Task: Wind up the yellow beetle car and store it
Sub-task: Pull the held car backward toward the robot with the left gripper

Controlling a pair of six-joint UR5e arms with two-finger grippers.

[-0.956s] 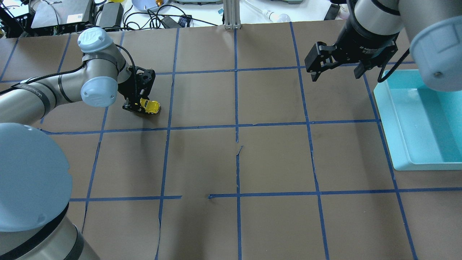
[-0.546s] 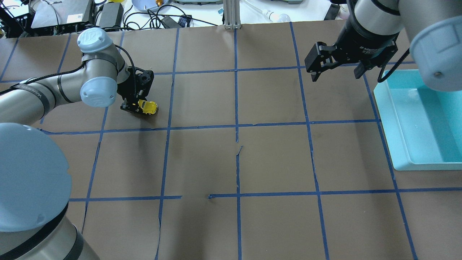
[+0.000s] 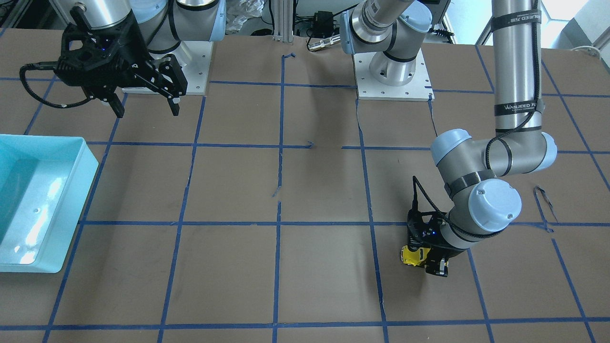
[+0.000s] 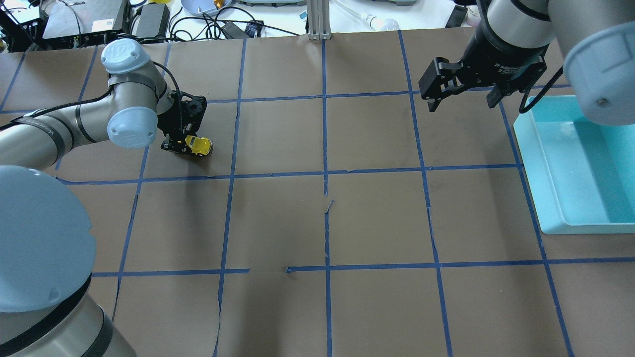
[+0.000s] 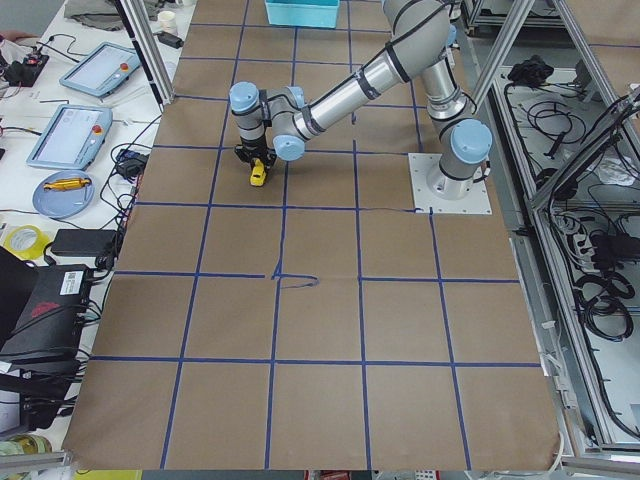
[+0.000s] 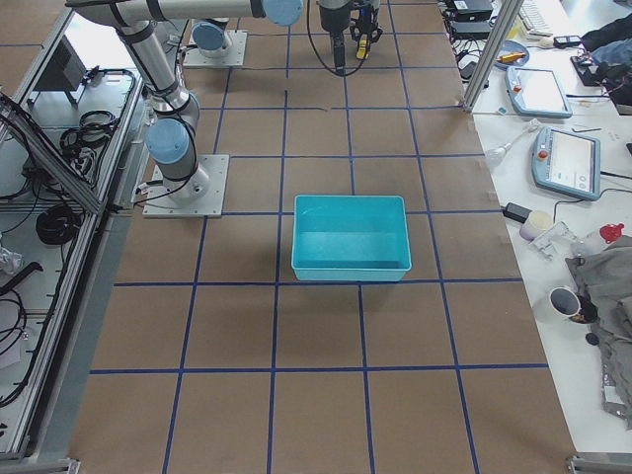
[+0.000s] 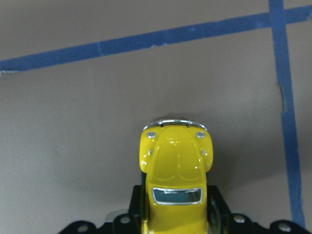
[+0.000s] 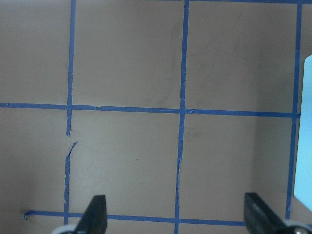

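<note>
The yellow beetle car (image 4: 199, 145) sits low on the brown table at the far left, held at its rear by my left gripper (image 4: 184, 146), which is shut on it. It shows too in the front view (image 3: 412, 256) and the left wrist view (image 7: 176, 178), nose pointing away from the wrist. My left gripper (image 3: 427, 261) stands nearly upright over it. My right gripper (image 4: 462, 103) is open and empty, raised above the table at the far right, just left of the turquoise bin (image 4: 545, 173); its fingertips (image 8: 96, 214) frame bare table.
The turquoise bin (image 3: 71, 209) lies at the table's right edge. Blue tape lines (image 4: 325, 173) grid the brown paper, with small tears near the middle (image 4: 328, 206). Cables and equipment (image 4: 149, 20) lie beyond the far edge.
My left gripper has dragged the yellow car backward, to the left and slightly away, across the table. The right arm has not moved.
</note>
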